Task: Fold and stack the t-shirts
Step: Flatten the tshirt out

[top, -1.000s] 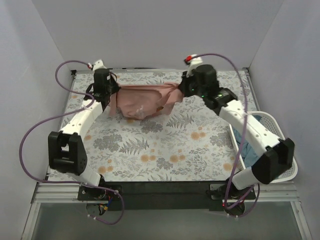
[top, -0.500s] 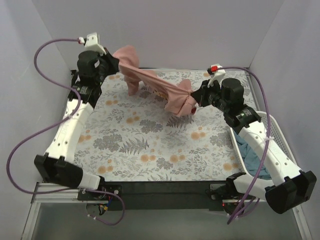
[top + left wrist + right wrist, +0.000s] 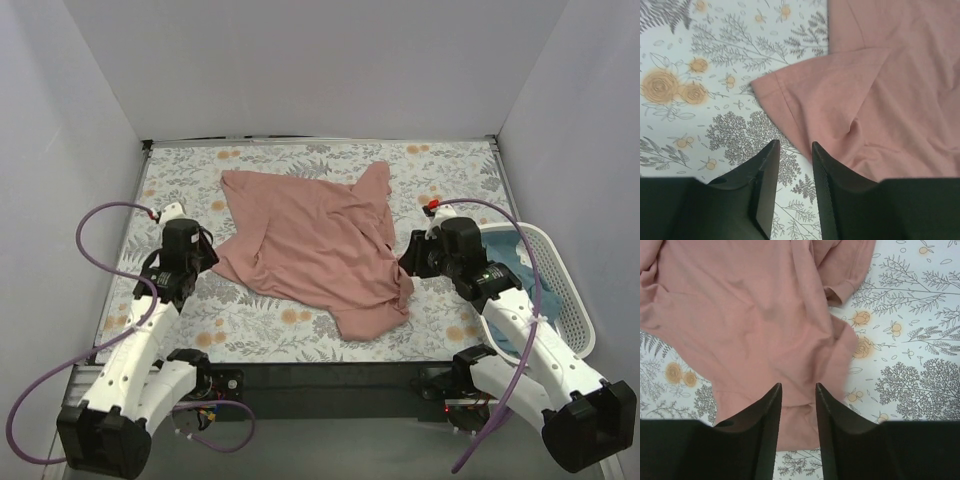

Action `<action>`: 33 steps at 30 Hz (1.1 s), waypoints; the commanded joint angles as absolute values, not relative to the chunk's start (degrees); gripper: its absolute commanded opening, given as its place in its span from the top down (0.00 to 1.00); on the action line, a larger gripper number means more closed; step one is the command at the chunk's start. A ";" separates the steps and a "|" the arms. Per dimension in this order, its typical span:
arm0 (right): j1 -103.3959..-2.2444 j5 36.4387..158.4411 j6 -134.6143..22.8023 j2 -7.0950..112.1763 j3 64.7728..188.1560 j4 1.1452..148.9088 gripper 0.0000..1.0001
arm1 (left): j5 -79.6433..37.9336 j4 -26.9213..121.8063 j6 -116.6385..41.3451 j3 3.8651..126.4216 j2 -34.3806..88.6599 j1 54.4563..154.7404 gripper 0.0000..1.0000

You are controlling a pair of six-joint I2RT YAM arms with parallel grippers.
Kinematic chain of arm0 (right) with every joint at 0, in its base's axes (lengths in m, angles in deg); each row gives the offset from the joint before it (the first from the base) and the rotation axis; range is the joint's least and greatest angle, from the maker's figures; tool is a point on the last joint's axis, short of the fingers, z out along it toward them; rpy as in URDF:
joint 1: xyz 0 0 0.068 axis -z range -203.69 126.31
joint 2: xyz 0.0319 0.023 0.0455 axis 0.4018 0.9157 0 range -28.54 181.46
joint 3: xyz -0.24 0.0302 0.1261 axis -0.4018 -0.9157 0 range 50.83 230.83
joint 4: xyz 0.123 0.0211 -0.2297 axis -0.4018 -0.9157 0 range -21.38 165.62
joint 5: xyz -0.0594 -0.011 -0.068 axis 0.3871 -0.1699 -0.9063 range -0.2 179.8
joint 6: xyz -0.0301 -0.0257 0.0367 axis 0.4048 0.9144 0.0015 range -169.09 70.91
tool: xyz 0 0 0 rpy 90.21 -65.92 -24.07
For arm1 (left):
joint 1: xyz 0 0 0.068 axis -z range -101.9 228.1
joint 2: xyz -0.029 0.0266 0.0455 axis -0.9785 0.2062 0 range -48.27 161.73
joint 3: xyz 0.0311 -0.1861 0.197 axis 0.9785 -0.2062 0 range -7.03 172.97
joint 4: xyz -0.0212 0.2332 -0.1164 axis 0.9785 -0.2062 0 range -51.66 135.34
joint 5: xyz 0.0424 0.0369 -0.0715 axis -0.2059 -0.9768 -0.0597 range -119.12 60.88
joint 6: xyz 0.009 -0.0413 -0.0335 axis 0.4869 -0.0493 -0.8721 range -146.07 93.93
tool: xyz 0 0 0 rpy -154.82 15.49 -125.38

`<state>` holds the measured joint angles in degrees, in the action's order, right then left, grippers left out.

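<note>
Shirt: dusty-pink cotton t-shirt (image 3: 310, 245) lies spread but rumpled on floral-patterned cloth (image 3: 450, 170) (near corner bunched).
Left gripper (image 3: 792, 145): narrowly parted, empty, at shirt's edge.
Right gripper (image 3: 797, 386): narrowly parted, empty, above shirt.
Risk: folding over wrinkles likely skews the fold; a shallow pinch may catch one layer.

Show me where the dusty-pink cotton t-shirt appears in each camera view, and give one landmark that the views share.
Top external: the dusty-pink cotton t-shirt lies spread out in the middle of the picture.
Left wrist: it fills the right side, up to the top right corner.
Right wrist: it fills the top left and the centre.
Shared landmark: the floral-patterned cloth under it, seen in all three views.
</note>
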<state>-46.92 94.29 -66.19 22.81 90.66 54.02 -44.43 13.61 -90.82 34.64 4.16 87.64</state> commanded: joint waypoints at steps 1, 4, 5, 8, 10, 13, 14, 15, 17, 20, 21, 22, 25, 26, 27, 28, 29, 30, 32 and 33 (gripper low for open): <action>-46.81 92.44 -65.79 22.08 91.43 51.81 0.59 | -50.82 10.98 -93.74 35.95 -1.86 87.68 0.68; -46.81 92.52 -65.53 25.06 93.54 52.15 0.57 | -51.35 12.55 -91.47 37.36 -0.55 87.77 0.61; -46.72 92.44 -65.61 26.29 94.50 52.16 0.57 | -51.00 13.69 -91.28 37.53 0.15 87.68 0.61; -46.81 93.66 -64.83 30.60 98.02 53.20 0.56 | -47.75 15.10 -92.24 37.71 4.54 87.77 0.59; -46.72 96.63 -64.21 33.85 98.55 56.45 0.57 | -47.05 15.89 -93.30 36.31 7.79 87.77 0.59; -46.81 102.16 -64.99 39.03 99.69 60.13 0.57 | -48.18 18.18 -95.76 34.20 10.61 87.68 0.51; -46.81 103.24 -65.35 40.27 99.78 61.11 0.57 | -50.28 19.31 -96.20 33.50 12.19 87.59 0.51; -47.07 104.55 -65.70 42.37 99.70 62.25 0.57 | -51.43 20.02 -96.81 32.88 13.07 87.59 0.51; -47.33 105.09 -66.32 44.14 99.26 64.89 0.57 | -51.44 21.08 -97.34 32.09 15.71 87.07 0.50; -48.21 105.62 -66.41 47.04 99.08 66.39 0.57 | -50.13 22.83 -98.66 32.70 17.73 86.98 0.50; -49.00 105.79 -66.32 48.18 99.08 66.65 0.57 | -50.21 23.45 -98.75 32.87 18.96 86.98 0.50; -49.35 105.88 -66.32 48.62 99.08 66.57 0.57 | -50.47 23.98 -98.49 33.14 20.10 86.98 0.50; -50.67 105.62 -66.32 49.33 98.12 67.27 0.57 | -51.88 24.51 -98.23 35.51 24.93 86.89 0.50; -51.37 105.45 -66.32 49.16 97.33 67.71 0.57 | -52.40 24.68 -98.05 36.64 27.56 86.89 0.52; -51.55 105.10 -66.40 48.98 96.89 67.89 0.57 | -52.41 24.86 -98.14 37.00 28.71 86.80 0.53; -51.90 104.40 -66.32 48.89 96.54 68.06 0.57 | -53.28 25.03 -97.96 37.53 29.77 86.80 0.55; -52.17 104.04 -66.32 48.63 96.01 68.24 0.57 | -53.55 25.73 -98.05 37.71 30.91 86.80 0.56; -52.34 103.69 -66.40 48.63 95.22 68.59 0.57 | -53.72 26.09 -98.05 38.15 31.88 86.71 0.58; -52.52 103.51 -66.23 48.45 94.43 68.77 0.57 | -54.16 26.62 -98.22 38.85 34.52 86.54 0.59; -52.52 103.34 -66.32 48.28 94.08 68.85 0.57 | -54.25 26.62 -98.23 39.81 35.14 86.54 0.60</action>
<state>-52.23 103.97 -65.91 49.48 95.25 66.50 -51.38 24.65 -97.79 36.79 34.32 87.07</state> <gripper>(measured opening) 0.434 0.407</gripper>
